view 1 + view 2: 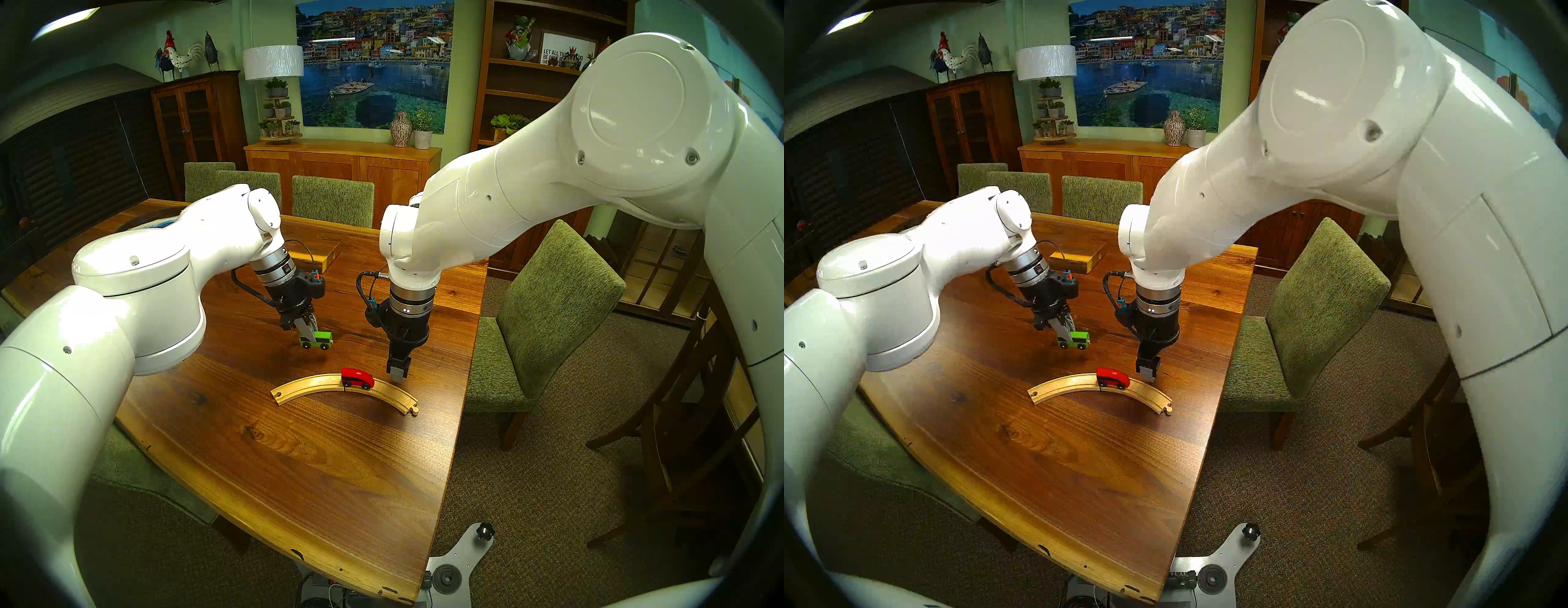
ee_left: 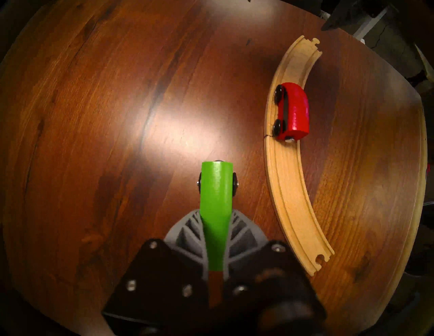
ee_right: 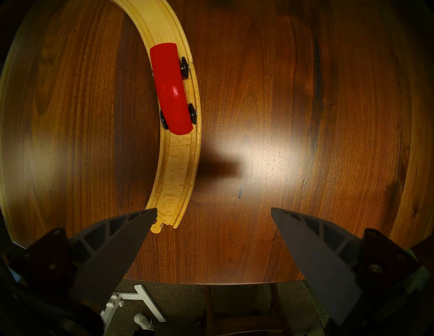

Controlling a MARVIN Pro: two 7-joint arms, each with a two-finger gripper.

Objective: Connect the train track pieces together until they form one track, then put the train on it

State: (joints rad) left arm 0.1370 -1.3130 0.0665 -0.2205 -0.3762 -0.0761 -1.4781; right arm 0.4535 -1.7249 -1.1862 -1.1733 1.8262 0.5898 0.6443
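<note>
A dining room with green chairs and a sideboard surrounds a dark wooden table [image 1: 322,458], where the toy set lies toward the near right part of the top. The two curved track pieces are already joined into one track [image 1: 314,384], a pale arc lying flat; the seam shows in the left wrist view just beside the rear of the red engine [image 1: 357,377]. That engine stands on the arc near its middle, wheels seemingly in the grooves, so the joining and half of the train look done.

What is left is the green carriage [image 1: 317,339]. The left gripper [image 1: 306,335] is pinched on one end of it, holding it clear of the table, farther away than the track and a little to its left. The carriage sticks out past the fingers, roughly level. It needs to be set down on the free left half of the arc, behind the engine, with its wheels lined up to the grooves.

The right gripper [image 1: 399,370] hangs well above the table beside the right half of the track, fingers spread wide and empty.

A flat wooden block [image 1: 319,254] lies at the far side, unused.
</note>
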